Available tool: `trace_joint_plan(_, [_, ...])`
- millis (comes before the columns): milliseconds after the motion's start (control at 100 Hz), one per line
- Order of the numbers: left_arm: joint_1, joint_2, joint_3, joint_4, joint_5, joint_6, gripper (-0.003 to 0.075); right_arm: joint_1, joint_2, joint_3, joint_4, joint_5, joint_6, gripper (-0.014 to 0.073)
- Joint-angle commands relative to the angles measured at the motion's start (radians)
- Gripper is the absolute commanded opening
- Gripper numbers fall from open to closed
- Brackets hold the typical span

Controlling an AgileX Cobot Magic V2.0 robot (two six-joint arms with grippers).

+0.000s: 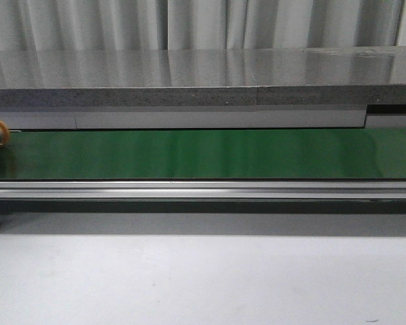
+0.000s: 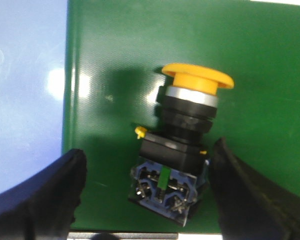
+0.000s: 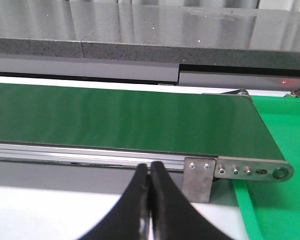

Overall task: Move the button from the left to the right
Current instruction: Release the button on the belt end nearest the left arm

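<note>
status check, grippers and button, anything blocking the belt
Left gripper open, straddling the button. Right gripper shut, empty. Button lying on green belt, far left end. Nothing else seen on belt.

One button [image 2: 182,145] lies on one green conveyor belt [image 1: 203,154], at the belt's left end. One grey stone-look counter [image 1: 189,74] runs along the belt's far edge. One white table [image 1: 203,277] spreads below its near edge. Two grippers show: the left gripper [image 2: 147,200] with two black fingers, the right gripper [image 3: 150,205] with two more. One green tray [image 3: 285,145] sits past the belt's right end.
</note>
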Motion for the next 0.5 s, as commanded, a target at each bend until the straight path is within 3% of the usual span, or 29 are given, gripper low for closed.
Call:
trace_joint_plan(0, [-0.008,-0.049,-0.029,-0.012,-0.017,-0.003,0.0511,-0.001,-0.018,0.001,-0.005,-0.079,-0.002,-0.0068])
trace_joint_plan(270, [-0.027,-0.152,-0.029,-0.012,-0.099,-0.003,0.0509,-0.001,-0.018,0.001,-0.005,-0.079,-0.002,-0.0068])
trace_joint_plan(490, [-0.099,-0.279,-0.019,-0.012,-0.124,-0.001,0.0509,-0.001,-0.018,0.001,-0.005,-0.079,-0.002,-0.0068])
